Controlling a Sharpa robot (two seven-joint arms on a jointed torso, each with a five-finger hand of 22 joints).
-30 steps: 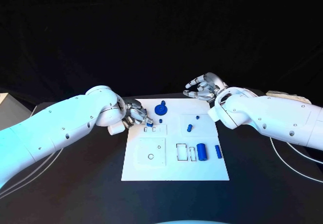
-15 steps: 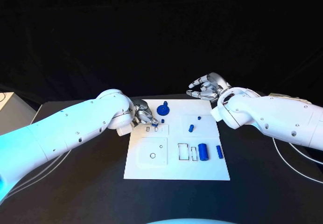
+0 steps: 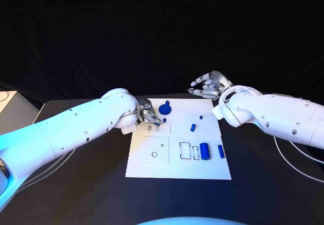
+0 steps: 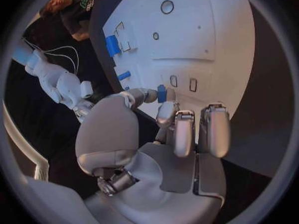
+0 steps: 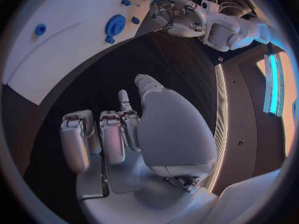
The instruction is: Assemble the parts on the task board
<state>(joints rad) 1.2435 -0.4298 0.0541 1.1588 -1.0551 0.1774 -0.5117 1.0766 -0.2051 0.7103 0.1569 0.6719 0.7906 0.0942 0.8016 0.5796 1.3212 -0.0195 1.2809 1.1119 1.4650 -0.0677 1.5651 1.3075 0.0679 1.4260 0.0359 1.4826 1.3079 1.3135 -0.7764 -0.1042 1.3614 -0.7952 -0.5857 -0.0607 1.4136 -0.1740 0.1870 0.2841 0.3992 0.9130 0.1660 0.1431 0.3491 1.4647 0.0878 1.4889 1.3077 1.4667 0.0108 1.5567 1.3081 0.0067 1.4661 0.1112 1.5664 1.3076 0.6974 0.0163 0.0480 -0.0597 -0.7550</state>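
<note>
While the white rectangular task board (image 3: 179,159) lies flat in the middle of the black table (image 3: 81,192), the left hand (image 3: 148,116) sits over the board's upper left corner, its silver fingers curled down around a small blue block-shaped part (image 4: 161,93); the left wrist view shows that part pinched between the thumb and a fingertip (image 4: 167,113), just above two small rectangular slots (image 4: 183,82) in the board; the bulky white left forearm (image 3: 81,129) crosses the left of the head view and covers the table beside the board's left edge. A round blue knob-like part (image 3: 165,109) stands on the board just right of the left hand, near the top edge; a small blue peg (image 3: 193,127) lies right of centre in the upper half; a larger blue cylinder (image 3: 204,151) and a slimmer blue bar (image 3: 220,151) lie side by side towards the right edge, next to an outlined rectangular recess (image 3: 183,149); a small ring-shaped hole (image 3: 154,154) marks the square plate at centre left. The right hand (image 3: 207,86) hangs beyond the board's upper right corner, well apart from every part; its fingers are curled inward around nothing; the white right forearm (image 3: 270,117) overlaps the board's right corner.
</note>
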